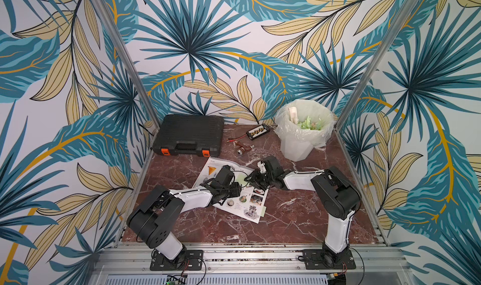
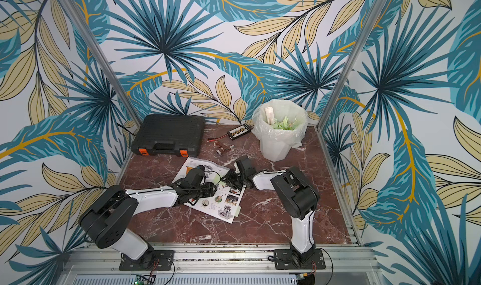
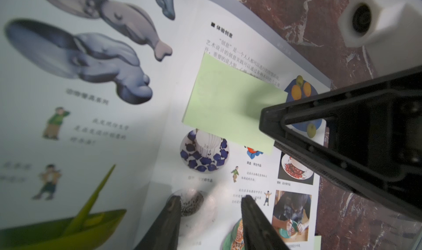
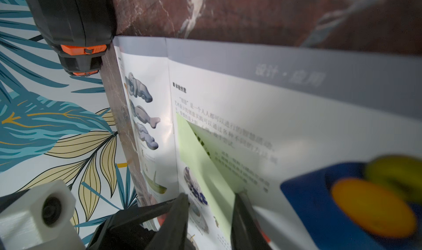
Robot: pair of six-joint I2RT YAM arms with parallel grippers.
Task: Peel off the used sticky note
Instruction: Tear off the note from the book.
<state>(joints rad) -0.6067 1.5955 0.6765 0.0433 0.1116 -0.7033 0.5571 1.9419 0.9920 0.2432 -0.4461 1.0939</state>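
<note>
Seemingly weightless and limp: a green sticky note [image 3: 228, 105] on the right-hand page of an open booklet [image 3: 91, 128], apparently stuck along one edge, the opposite edge raised off the paper. Likely to crease or tear under a hard tug; best pinched at that free edge and rolled back slowly. Right hand [image 4: 211, 197] straddling the raised edge, jaws apart, not yet clamped. Left hand [image 3: 211, 201] open and empty, fingertips [image 3: 249, 205] low over the same page, well placed for pinning it. Beneath, a red marbled tabletop [image 1: 299, 218]; behind, a lined bin [image 1: 296, 148] and black tool case [image 1: 190, 132]; palm-leaf walls [image 1: 182, 49] all round.
</note>
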